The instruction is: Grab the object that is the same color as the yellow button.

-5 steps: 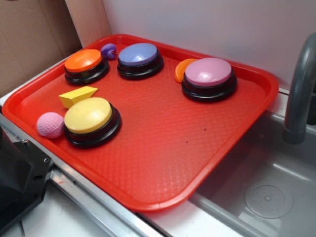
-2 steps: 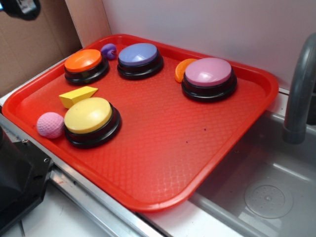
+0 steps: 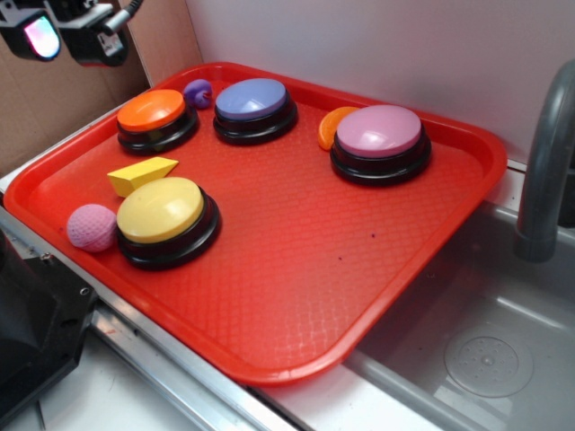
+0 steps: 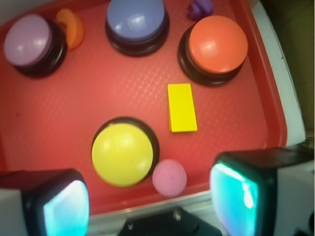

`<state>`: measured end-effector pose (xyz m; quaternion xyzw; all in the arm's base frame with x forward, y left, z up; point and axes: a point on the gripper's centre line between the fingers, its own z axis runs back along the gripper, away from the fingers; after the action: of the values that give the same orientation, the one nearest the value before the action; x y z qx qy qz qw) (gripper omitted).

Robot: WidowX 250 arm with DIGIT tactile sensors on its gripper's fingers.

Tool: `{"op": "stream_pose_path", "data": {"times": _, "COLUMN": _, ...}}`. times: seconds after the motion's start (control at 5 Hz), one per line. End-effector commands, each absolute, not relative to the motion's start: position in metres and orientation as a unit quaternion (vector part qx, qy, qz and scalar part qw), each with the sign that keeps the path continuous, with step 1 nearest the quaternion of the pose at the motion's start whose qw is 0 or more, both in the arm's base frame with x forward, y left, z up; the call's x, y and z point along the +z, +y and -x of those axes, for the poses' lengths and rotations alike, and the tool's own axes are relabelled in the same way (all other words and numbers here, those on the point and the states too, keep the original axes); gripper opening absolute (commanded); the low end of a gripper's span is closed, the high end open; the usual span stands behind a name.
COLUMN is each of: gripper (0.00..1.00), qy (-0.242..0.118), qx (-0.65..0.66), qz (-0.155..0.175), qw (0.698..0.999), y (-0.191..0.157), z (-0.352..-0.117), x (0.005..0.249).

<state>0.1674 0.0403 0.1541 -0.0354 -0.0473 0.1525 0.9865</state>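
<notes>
the gripper (image 4: 150, 196) hangs above the tray's (image 3: 296, 296) left edge with its jaws spread wide and nothing between them. the yellow wedge block (image 3: 141, 174) lies flat on the tray near that left edge, between the orange button (image 3: 156, 118) and the yellow button (image 3: 167, 219), just beside the latter, with a pink ball (image 3: 92, 226) touching the yellow button's other side.
</notes>
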Motion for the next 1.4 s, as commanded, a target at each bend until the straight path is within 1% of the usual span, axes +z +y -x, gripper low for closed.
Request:
{"op": "stream_pose_path", "data": {"times": 0.0, "gripper": 1.00, "qy": -0.061, "qx": 0.193, "qz": 0.035, "qw": 0.979, "y": 0.071, "z": -0.191, "x": 0.111}}
{"op": "stream_pose_path", "data": {"times": 0.2, "gripper": 1.00, "qy": -0.056, "qx": 0.197, "qz": 0.040, "qw": 0.978, "y": 0.078, "z": -0.193, "x": 0.090}}
{"op": "stream_pose_path", "data": {"times": 0.4, "gripper": 1.00, "qy": -0.043, "qx": 0.206, "qz": 0.027, "qw": 0.977, "y": 0.084, "z": -0.189, "x": 0.073}}
{"op": "stream_pose_path", "data": {"times": 0.6, "gripper": 1.00, "qy": -0.029, "qx": 0.206, "qz": 0.022, "qw": 0.978, "y": 0.083, "z": -0.187, "x": 0.062}}
{"op": "stream_pose_path", "data": {"times": 0.8, "gripper": 1.00, "qy": -0.013, "qx": 0.213, "qz": 0.000, "qw": 0.977, "y": 0.083, "z": -0.186, "x": 0.053}}
{"op": "stream_pose_path", "data": {"times": 1.0, "gripper": 1.00, "qy": 0.001, "qx": 0.217, "qz": -0.008, "qw": 0.976, "y": 0.083, "z": -0.185, "x": 0.044}}
{"op": "stream_pose_path", "data": {"times": 1.2, "gripper": 1.00, "qy": 0.006, "qx": 0.217, "qz": -0.010, "qw": 0.976, "y": 0.081, "z": -0.186, "x": 0.034}}
